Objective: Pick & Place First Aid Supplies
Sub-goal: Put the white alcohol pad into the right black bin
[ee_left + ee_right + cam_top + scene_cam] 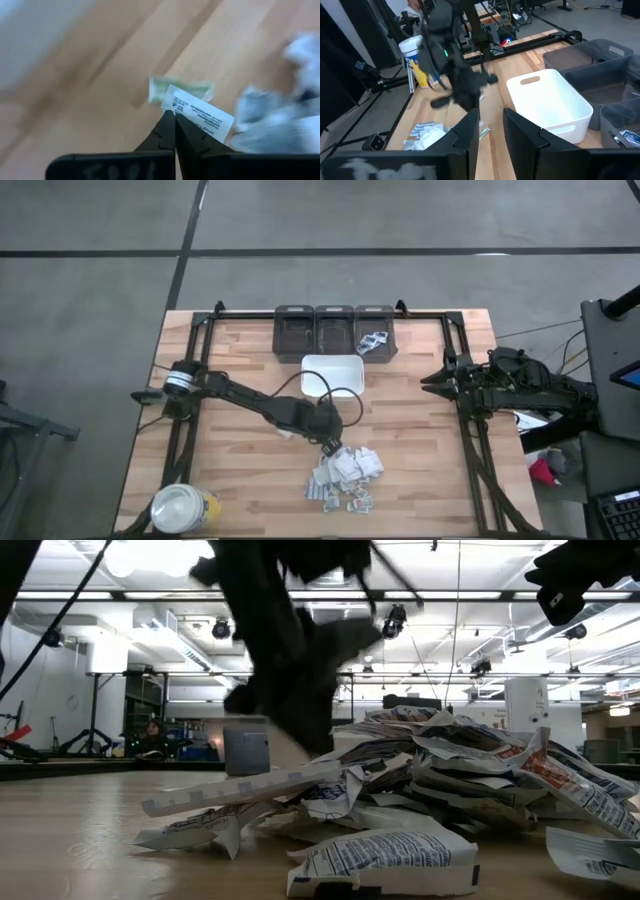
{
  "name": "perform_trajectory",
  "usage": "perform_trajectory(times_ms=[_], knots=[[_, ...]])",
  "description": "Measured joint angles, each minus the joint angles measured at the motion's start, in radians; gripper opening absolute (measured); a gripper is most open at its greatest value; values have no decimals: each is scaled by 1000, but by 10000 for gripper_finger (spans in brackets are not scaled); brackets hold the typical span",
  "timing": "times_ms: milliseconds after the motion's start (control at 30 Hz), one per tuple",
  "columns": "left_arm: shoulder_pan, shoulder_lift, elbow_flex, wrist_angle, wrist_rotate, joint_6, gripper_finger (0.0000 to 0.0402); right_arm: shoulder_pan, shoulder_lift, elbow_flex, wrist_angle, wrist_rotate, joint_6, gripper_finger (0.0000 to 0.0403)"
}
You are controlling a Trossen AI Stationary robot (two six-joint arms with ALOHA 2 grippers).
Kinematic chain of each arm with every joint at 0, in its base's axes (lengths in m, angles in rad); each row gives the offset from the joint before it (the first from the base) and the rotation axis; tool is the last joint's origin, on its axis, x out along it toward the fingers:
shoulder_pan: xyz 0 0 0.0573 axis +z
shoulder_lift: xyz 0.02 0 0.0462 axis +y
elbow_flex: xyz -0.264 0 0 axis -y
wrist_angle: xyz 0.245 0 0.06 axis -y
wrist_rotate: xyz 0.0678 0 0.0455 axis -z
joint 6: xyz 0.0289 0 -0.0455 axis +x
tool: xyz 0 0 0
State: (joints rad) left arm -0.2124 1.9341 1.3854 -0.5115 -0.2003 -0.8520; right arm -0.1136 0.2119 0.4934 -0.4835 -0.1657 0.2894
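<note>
L gripper (330, 443) is seen pinched on one white packet (197, 113) at the edge of the packet pile (345, 477), just below the white tray (332, 375). Three grey bins (335, 330) are ranked behind tray; yellow jar (183, 509) is well apart. R gripper (432, 383) is parked beside tray, fingers part-spread, nothing between.

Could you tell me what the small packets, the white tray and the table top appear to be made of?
The small white printed packets look like matte paper: they crease and curl at torn edges. The white rectangular tray seems to be smooth moulded plastic, given its rounded corners, cut-out handle and soft sheen. The pale table top looks like butcher-block wood, with staggered light strips and visible grain.
</note>
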Motion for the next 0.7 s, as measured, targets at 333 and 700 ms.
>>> perform_trajectory(times_ms=[333,700], knots=[[-34,-60,214,-1,-251,197,0,0,16,-2,3,2,125,97],[-24,-57,358,121,-507,531,0,0,174,-6,231,0,212,81]])
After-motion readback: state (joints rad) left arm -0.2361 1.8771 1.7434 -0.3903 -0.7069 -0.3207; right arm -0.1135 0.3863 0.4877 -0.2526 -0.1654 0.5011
